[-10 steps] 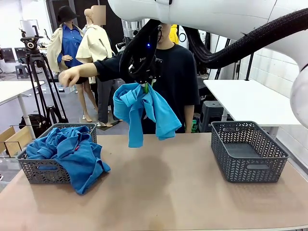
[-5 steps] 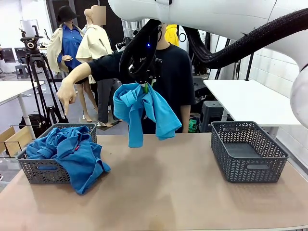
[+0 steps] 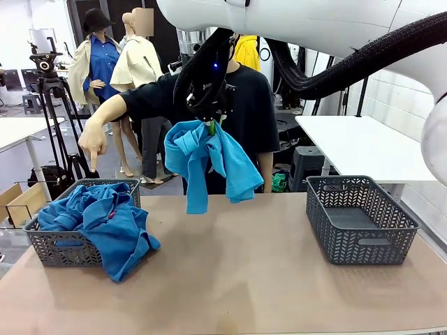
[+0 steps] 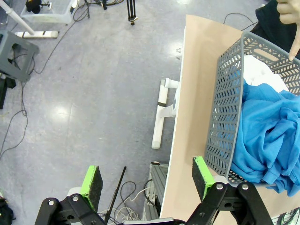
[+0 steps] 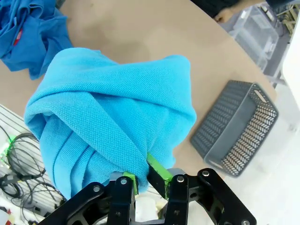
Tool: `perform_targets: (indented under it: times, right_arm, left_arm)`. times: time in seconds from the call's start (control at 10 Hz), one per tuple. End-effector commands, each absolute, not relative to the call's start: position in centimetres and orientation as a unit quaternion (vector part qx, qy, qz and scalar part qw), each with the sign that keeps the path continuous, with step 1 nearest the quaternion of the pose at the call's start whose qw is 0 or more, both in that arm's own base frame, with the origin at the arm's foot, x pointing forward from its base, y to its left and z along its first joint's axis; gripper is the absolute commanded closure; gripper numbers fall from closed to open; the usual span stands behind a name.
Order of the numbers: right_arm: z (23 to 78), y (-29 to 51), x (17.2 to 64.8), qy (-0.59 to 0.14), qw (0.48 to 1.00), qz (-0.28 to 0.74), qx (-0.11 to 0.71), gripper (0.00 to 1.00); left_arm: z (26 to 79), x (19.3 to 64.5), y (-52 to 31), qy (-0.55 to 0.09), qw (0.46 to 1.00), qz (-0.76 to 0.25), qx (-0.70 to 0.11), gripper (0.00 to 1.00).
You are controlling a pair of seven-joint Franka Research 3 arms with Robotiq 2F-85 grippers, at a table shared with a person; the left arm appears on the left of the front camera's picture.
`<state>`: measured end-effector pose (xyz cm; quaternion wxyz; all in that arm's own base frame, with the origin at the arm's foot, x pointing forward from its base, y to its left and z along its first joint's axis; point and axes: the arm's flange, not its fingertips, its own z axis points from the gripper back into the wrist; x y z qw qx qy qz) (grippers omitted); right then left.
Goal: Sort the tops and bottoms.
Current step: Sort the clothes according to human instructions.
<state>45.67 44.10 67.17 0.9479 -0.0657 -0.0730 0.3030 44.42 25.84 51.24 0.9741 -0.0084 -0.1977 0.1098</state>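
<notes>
A sky-blue top hangs high over the far middle of the table, pinched in my right gripper, which is shut on it. In the right wrist view that same sky-blue top bulges out from between the green pads. Royal-blue tops fill the left basket and spill over its front; a white one lies under them. My left gripper stands open above the floor beside that basket, holding nothing. The person's hand points down above the left basket.
An empty grey basket sits at the table's right. The person in black stands behind the far edge. A tripod stands at the far left. The table's front middle is bare.
The person's pointing hand has dropped from held out level to pointing down over the left basket. The right gripper and the sky-blue top have stayed still.
</notes>
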Motion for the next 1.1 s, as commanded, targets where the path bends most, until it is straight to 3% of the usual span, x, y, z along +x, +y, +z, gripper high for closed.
perform_targets:
  times: [0.0, 0.5, 0.8, 1.0]
  right_arm:
    - [67.4, 44.1, 45.5, -0.078, 0.946, 0.307, -0.065, 1.0]
    - [67.2, 44.1, 45.7, -0.073, 0.948, 0.303, -0.066, 1.0]
    - [67.7, 50.4, 48.7, -0.065, 0.977, 0.189, -0.073, 1.0]
    - [68.4, 57.5, 51.2, -0.069, 0.986, 0.151, -0.019, 1.0]
  left_arm:
    - [51.3, 44.3, 26.0, -0.197, 0.975, 0.107, -0.005, 0.0]
    - [51.3, 44.3, 26.0, -0.197, 0.975, 0.107, -0.005, 0.0]
    - [51.3, 44.3, 26.0, -0.197, 0.975, 0.107, -0.005, 0.0]
    - [51.3, 44.3, 26.0, -0.197, 0.975, 0.107, -0.005, 0.0]
